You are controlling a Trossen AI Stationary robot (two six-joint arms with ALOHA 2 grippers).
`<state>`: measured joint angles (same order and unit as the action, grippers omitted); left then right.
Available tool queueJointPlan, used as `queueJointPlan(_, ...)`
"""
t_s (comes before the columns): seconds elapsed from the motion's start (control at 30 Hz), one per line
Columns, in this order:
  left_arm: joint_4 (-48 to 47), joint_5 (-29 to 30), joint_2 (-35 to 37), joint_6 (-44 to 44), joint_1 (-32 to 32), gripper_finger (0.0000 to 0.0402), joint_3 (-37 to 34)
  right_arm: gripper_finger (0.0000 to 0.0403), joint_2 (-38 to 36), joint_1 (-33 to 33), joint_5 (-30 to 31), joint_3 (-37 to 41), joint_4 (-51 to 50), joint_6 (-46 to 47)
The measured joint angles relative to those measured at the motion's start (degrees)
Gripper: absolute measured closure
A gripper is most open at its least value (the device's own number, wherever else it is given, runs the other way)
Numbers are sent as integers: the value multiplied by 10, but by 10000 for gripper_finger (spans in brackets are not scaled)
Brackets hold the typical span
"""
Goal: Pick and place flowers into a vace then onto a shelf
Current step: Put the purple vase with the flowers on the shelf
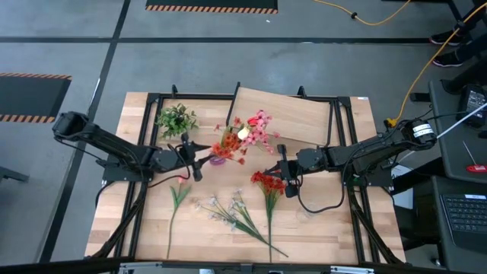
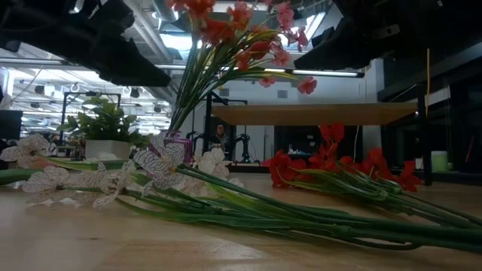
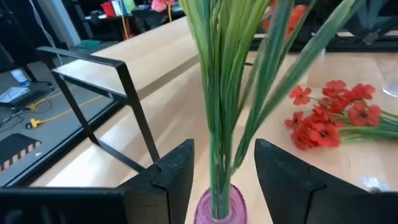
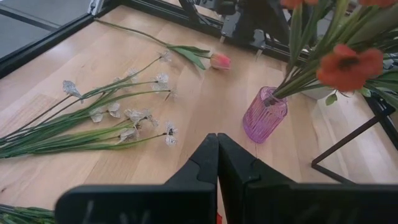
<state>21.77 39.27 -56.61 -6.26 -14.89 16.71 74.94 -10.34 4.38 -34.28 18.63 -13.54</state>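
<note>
Table (image 1: 152, 228): several flowers lie loose on it: white spray (image 1: 228, 211), red spray (image 1: 268, 184), one pink bud stem (image 1: 179, 196).
Shelf (image 1: 293, 114): just behind the vase, bare.
Bouquet (image 1: 242, 135): stems stand in the vase, blooms lean toward the shelf.
Vase (image 4: 264, 115): pink glass, upright on the table.
Left gripper (image 3: 224, 174): released, fingers either side of the stems just above the vase mouth.
Right gripper (image 4: 217, 158): clenched, empty, near the red spray.
Advice: back the left gripper straight off so neither finger tips the vase.
</note>
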Motion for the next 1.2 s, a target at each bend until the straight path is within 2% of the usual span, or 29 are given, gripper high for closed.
queueJointPlan(0.3,-26,-2,16,-5,-30,252,0,398,0,0,0,0,3,0)
queueJointPlan(0.57,-83,-17,16,-8,-47,281,0,398,0,0,0,0,4,0)
queueJointPlan(0.7,-84,-5,16,-63,-46,281,0,398,0,0,0,0,5,0)
queueJointPlan(1.0,-92,5,4,-82,-46,205,0,398,0,0,0,0,9,0)
queueJointPlan(1.2,-92,40,-11,-80,-46,152,0,398,0,0,0,0,9,0)
